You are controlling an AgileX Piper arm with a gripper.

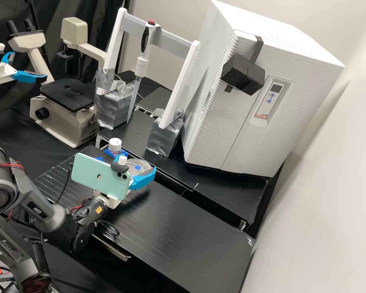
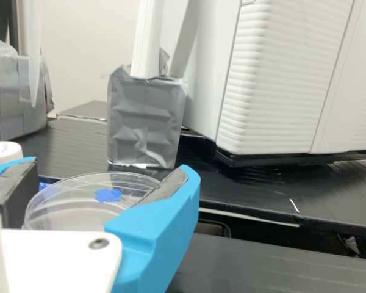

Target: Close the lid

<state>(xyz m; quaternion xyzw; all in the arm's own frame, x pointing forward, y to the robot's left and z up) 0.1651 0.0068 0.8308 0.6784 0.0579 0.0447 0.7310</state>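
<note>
The claw (image 2: pixel 110 177) is gripping the clear lid (image 2: pixel 76 201), but uneven pressure could soon be tipping it askew.

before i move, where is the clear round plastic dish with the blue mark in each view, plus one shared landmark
High view: the dish is left of centre, just beyond the mint green phone.
Wrist view: its blue mark is nearer the camera than the grey taped block.
Shared landmark: that block, under the white frame's leg, beside the large white ribbed cabinet.
</note>
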